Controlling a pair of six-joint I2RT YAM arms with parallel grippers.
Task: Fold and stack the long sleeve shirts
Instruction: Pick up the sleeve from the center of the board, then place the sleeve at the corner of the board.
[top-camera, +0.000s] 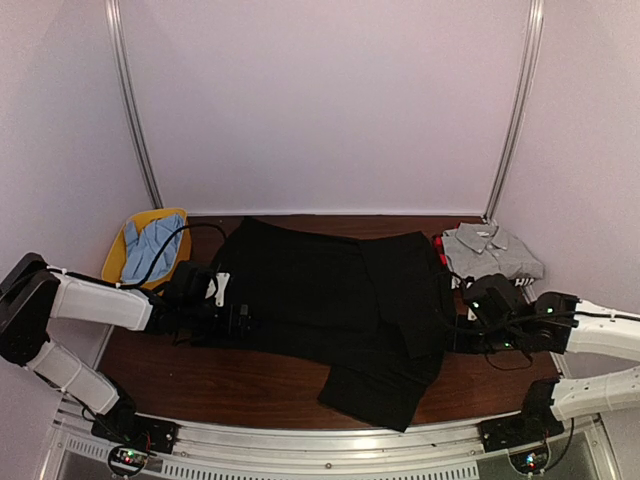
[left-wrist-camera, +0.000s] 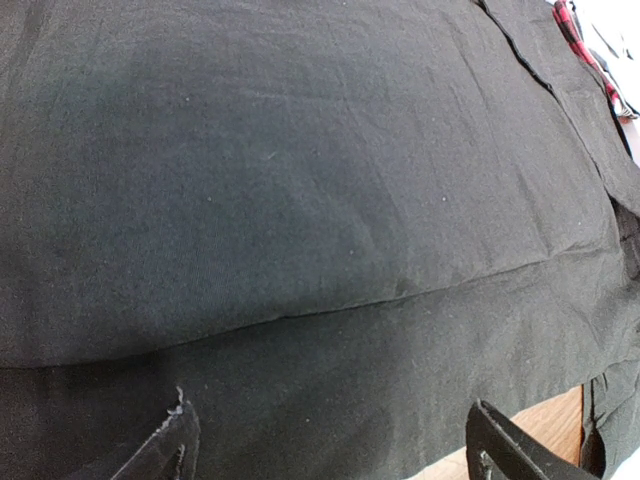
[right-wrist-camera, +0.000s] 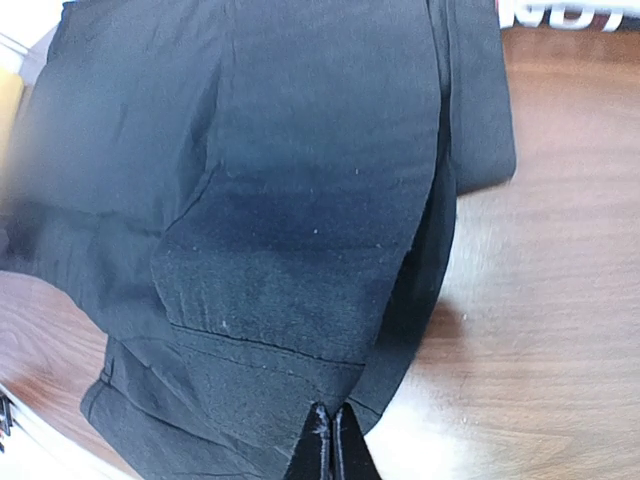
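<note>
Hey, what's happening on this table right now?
Two robot arms are folding a black shirt spread on the wooden table. The right gripper is shut on its right edge; the left gripper hangs open over its left side. A grey shirt lies folded at the back right, and a yellow basket holding light blue cloth sits back left.
</note>
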